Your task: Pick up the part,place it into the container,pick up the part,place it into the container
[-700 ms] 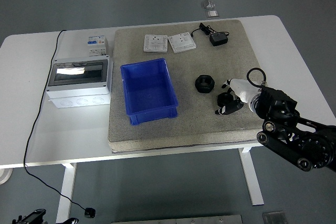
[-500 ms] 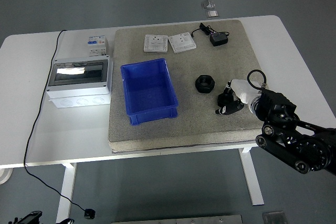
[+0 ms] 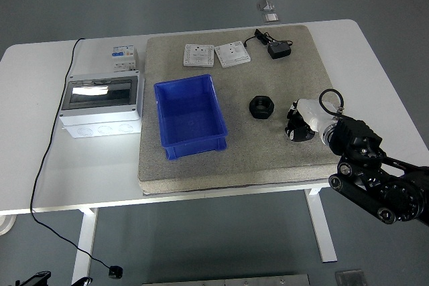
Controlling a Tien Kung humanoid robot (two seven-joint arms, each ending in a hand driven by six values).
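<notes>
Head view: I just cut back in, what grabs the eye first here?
The blue container stands out, sitting empty on the left part of the grey mat. To its right lies a black ring-shaped part, and further right the right hand is down on a second black part near the mat's right edge; whether the fingers have closed on it cannot be told.

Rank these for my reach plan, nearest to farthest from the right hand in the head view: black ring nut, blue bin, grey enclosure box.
From the right hand:
1. Black ring nut, just left of it.
2. Blue bin, mat's left part.
3. Grey enclosure box, far left, off the mat.
</notes>
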